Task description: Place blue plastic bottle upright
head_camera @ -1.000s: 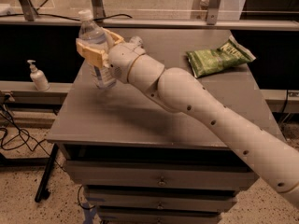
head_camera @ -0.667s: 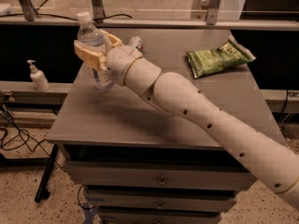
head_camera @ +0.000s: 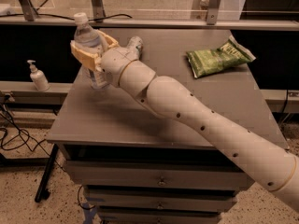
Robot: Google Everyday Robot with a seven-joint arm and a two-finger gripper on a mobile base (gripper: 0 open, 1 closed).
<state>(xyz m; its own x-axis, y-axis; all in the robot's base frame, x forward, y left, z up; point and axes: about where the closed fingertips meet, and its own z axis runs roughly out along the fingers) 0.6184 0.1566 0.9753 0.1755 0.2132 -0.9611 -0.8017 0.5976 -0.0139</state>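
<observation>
The blue plastic bottle [head_camera: 96,76] is clear with a white cap. It stands upright at the far left of the grey table [head_camera: 117,120], with its base at or just above the surface. My gripper [head_camera: 85,45] reaches in from the right, and its tan fingers [head_camera: 84,57] are closed around the bottle's upper body. The bottle's middle is hidden behind the fingers and wrist.
A short silver can [head_camera: 135,43] lies just behind my wrist. A green snack bag [head_camera: 218,58] lies at the table's back right. A white pump dispenser [head_camera: 37,76] stands on a ledge left of the table. The table's left edge is close to the bottle.
The gripper and bottle have shifted slightly to the left. The bottle stays upright in the grip.
</observation>
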